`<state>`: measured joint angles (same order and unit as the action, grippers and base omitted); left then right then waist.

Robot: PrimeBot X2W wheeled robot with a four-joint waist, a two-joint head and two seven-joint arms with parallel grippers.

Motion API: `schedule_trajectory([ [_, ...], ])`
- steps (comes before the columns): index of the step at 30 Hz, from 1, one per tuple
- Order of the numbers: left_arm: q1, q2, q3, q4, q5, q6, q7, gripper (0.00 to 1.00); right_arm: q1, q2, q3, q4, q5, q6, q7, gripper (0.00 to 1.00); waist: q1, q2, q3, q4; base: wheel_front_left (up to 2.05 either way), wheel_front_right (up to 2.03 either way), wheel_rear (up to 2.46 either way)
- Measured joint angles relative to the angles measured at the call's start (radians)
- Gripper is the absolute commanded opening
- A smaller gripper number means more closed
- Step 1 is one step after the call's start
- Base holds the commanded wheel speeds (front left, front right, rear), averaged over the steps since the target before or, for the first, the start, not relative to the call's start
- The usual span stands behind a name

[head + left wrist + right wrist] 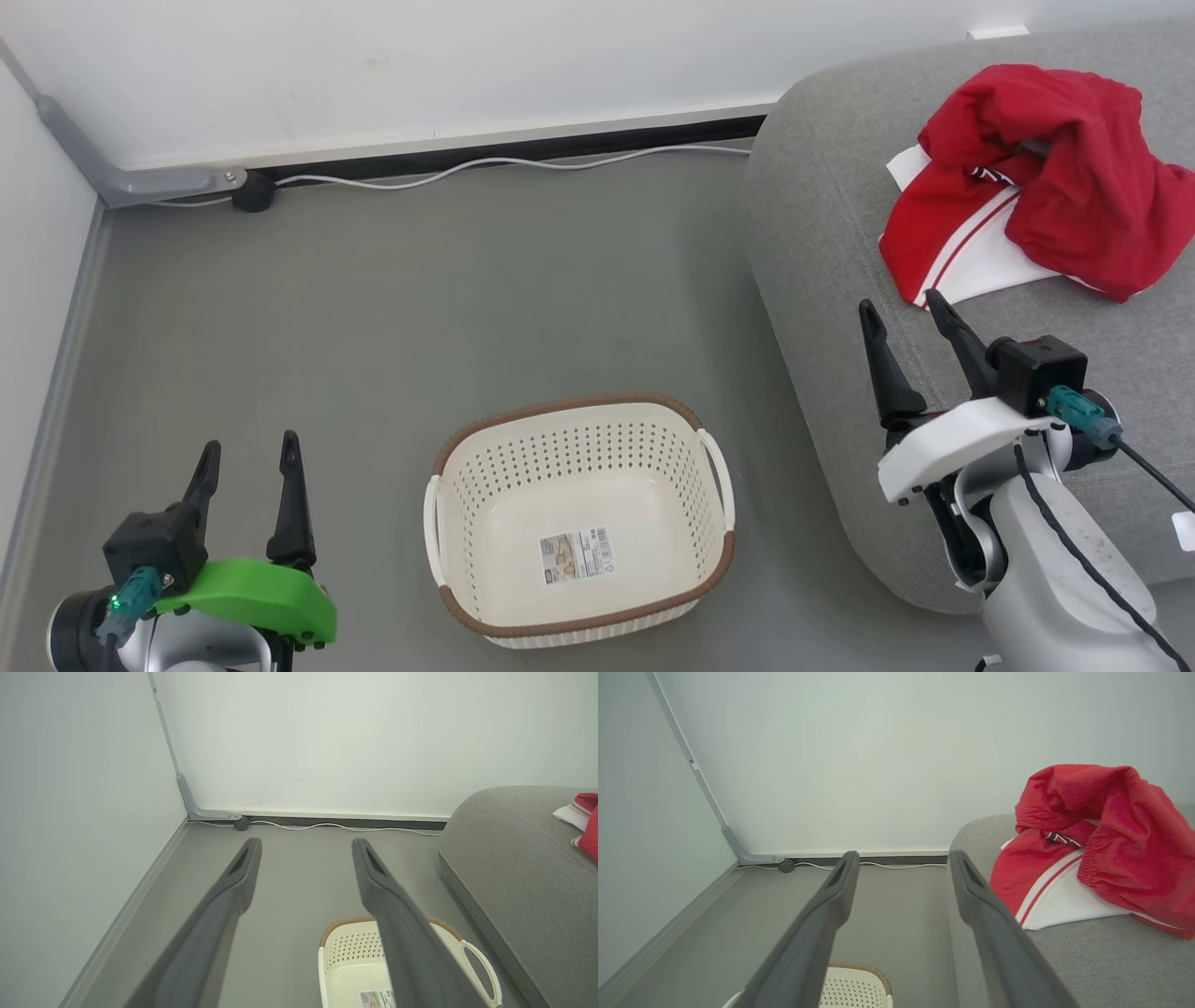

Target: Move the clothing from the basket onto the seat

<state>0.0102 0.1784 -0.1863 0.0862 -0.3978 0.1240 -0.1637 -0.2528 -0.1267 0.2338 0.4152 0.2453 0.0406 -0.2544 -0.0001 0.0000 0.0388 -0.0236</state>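
The red and white clothing [1032, 182] lies crumpled in a heap on the grey seat [840, 233] at the upper right, also seen close in the right wrist view as clothing [1106, 844] on the seat [1111, 961]. The cream basket [485, 485] with its brown rim stands on the floor at centre, holding only a label sticker. My right gripper [910, 313] hovers open over the seat's front part, just short of the clothing, with nothing between its fingers. My left gripper [250, 453] is open and holds nothing, at the lower left, left of the basket [345, 961].
A white cable [504, 166] runs along the baseboard at the back wall. A grey bracket [140, 182] sits in the far left corner. Walls close off the back and left; grey floor [373, 308] lies between them, the basket and the seat.
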Motion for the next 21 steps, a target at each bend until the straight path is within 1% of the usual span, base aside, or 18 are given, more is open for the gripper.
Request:
schedule_trajectory([
  [2, 0.001, -0.003, 0.002, -0.001, 0.003, 0.000, 0.000, 1.00, 0.002, 0.000, 0.000, -0.008, 0.000, -0.008, 0.000, 1.00, 0.0000, 0.0000, 0.001, -0.001, 0.00, 0.00, 0.00],
  [13, 0.012, -0.016, 0.017, -0.009, 0.009, 0.000, 0.005, 1.00, 0.016, -0.001, 0.001, -0.042, 0.000, -0.013, 0.009, 1.00, 0.0000, 0.0000, 0.006, -0.005, 0.00, 0.00, 0.00],
  [17, 0.012, -0.026, 0.019, -0.012, 0.035, 0.000, 0.005, 1.00, 0.017, -0.003, 0.002, -0.051, 0.000, -0.016, 0.012, 1.00, 0.0000, 0.0000, 0.006, -0.006, 0.00, 0.00, 0.00],
  [21, 0.013, -0.030, 0.022, -0.014, 0.037, 0.000, 0.006, 1.00, 0.020, -0.006, 0.001, -0.057, 0.000, -0.016, 0.019, 1.00, 0.0000, 0.0000, 0.007, -0.005, 0.00, 0.00, 0.00],
])
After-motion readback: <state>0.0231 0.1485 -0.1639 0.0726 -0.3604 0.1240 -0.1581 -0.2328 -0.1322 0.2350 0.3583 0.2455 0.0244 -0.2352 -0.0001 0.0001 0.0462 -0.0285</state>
